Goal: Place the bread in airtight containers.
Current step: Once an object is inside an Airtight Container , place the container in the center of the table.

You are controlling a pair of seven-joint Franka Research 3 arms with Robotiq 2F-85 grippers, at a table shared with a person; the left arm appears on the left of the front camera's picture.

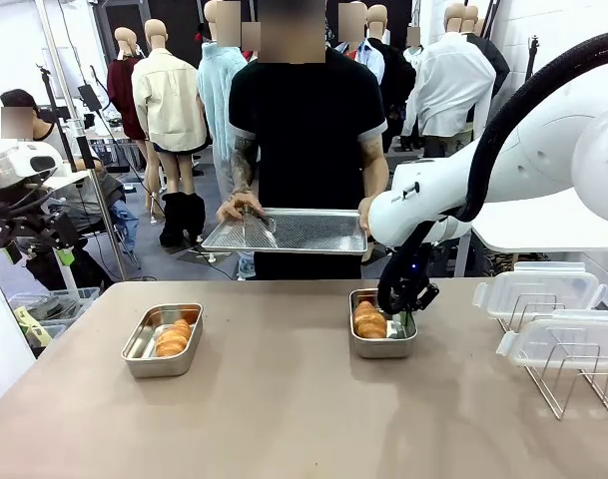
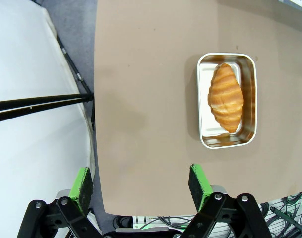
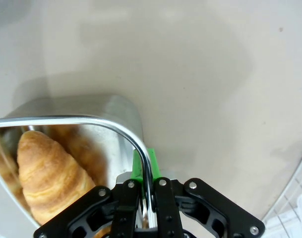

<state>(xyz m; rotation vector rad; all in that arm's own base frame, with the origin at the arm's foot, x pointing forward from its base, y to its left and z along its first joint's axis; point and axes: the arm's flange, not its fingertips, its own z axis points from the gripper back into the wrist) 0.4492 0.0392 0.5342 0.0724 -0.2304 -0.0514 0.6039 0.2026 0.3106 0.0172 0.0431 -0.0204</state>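
One pinch to mind: hold right hand (image 3: 147, 173), clamped on the wall of the right tin (image 1: 383, 350) near the worktop's far edge, level to keep its roll (image 1: 368, 320) inside. Left hand (image 2: 141, 181) spread wide off to the left of the left tin (image 2: 204, 79) and second roll (image 2: 226, 96); clear lids (image 1: 538, 289) and wire rack (image 1: 568, 384) crowding the right edge.

Setting: robotics lab or test bay, not a home kitchen. Evidence: white robot arm (image 1: 503, 170) reaching in from the right over a plain brown table (image 1: 284, 419); metal stand pole (image 1: 90, 180) far left; what look like plastic crates (image 1: 59, 297) on the floor beneath, partly hidden.
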